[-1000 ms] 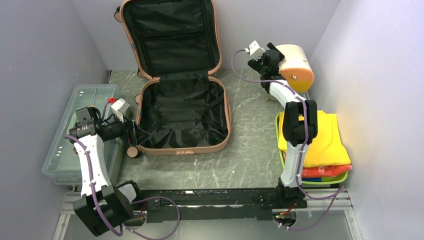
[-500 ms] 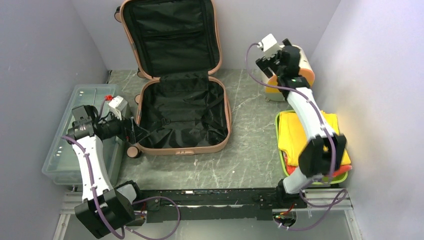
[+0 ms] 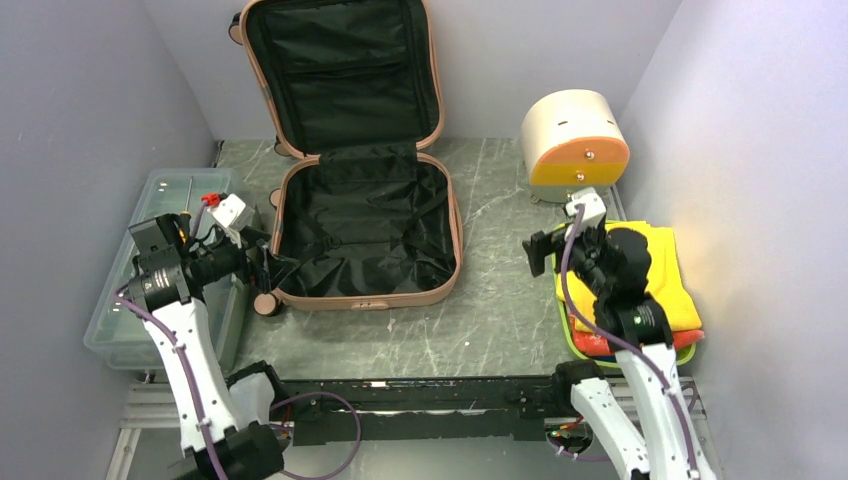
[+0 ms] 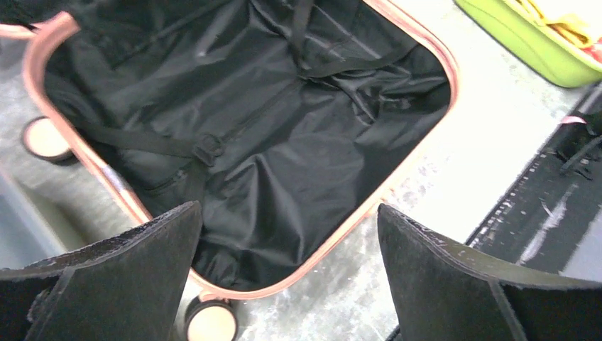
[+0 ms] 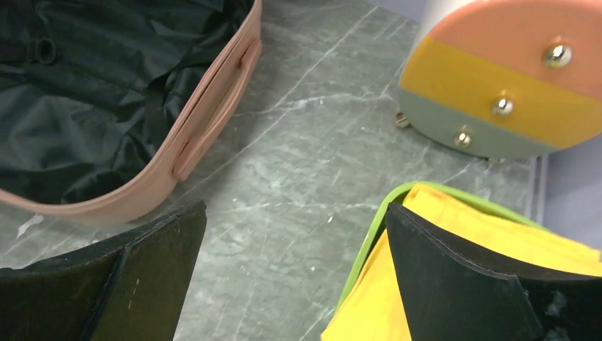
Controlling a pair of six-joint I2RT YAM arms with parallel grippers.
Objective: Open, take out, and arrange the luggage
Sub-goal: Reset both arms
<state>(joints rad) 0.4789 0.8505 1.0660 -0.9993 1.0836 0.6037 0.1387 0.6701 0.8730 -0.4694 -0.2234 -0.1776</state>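
top external view has the luggage [image 3: 365, 225] lying open mid-table, its lid [image 3: 340, 70] propped against the back wall, long axis running away from the arms. the left gripper [image 3: 268, 266] sits just beside its near left corner by a wheel [image 3: 266, 304], fingers spread wide and holding nothing, aimed in over the black lining. the right gripper [image 3: 533, 254], equally wide and empty, hovers by the green tray [image 5: 370, 231], apart from the shell, so the left arm looks nearer.
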